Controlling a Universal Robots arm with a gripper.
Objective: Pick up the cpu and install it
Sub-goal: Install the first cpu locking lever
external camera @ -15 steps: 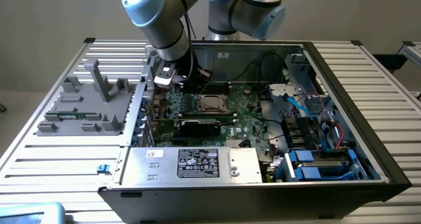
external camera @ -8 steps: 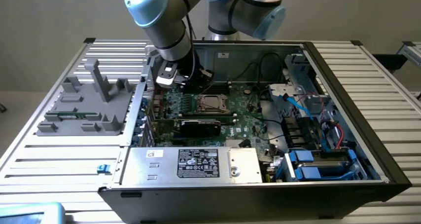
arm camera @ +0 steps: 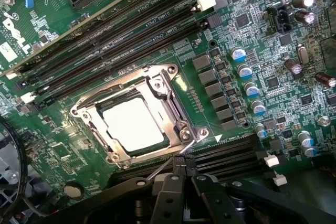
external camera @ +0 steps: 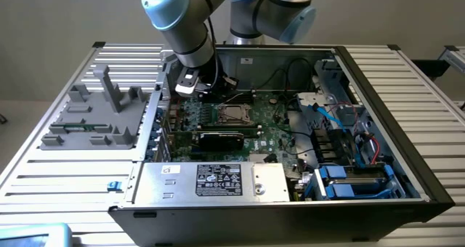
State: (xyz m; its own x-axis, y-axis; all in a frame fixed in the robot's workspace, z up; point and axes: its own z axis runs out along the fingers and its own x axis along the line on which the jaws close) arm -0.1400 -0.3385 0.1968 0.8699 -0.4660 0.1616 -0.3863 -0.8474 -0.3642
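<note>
Now, hand (arm camera: pixel 182 174): fingers pinched shut, empty as far as shows.
Chip (arm camera: pixel 134 124): just ahead of the fingertips, lying flat inside the socket frame (arm camera: pixel 164 88).
Handling: likely light, stiff, smooth-topped, fragile underneath.
Hold: by opposite edges, judged safest; never the contact face.

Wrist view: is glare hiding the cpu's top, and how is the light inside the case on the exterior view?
Wrist view: the cpu glares almost white, no markings readable; its socket frame catches bright glints; the shut claw is dark. Exterior view: the case interior lies in shade under the arm.
</note>
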